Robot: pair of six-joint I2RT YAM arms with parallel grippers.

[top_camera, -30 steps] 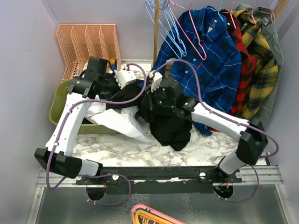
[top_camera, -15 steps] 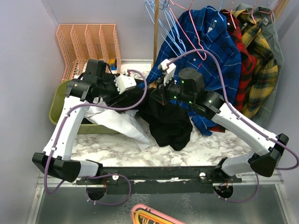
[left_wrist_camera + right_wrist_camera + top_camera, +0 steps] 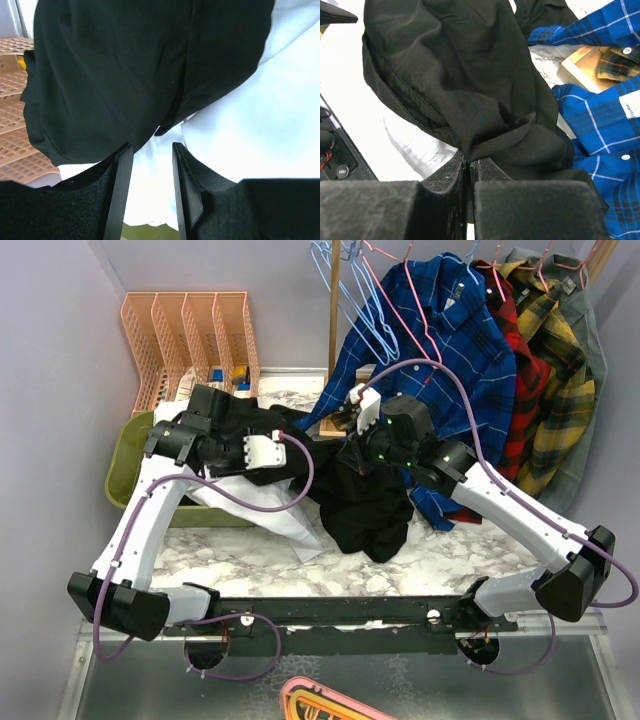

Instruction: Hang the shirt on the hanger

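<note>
Bright, even light; soft shadows; white garment (image 3: 260, 115) overexposed in left wrist view; near foreground slightly blurred.

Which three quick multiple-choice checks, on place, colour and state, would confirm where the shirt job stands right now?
1. Where is the thin pink wire hanger? A. hanging at the back, against the blue plaid shirt. B. lying at the near edge. C. not in view.
2. What colour is the garment lying against the large black fabric shirt? A. red. B. white. C. yellow.
3. How is the right gripper? A. open. B. out of view. C. shut on the black shirt.
Key: 1A, it hangs up top; 2B, white cloth shows; 3C, closed fingers pinch black fabric.
</note>
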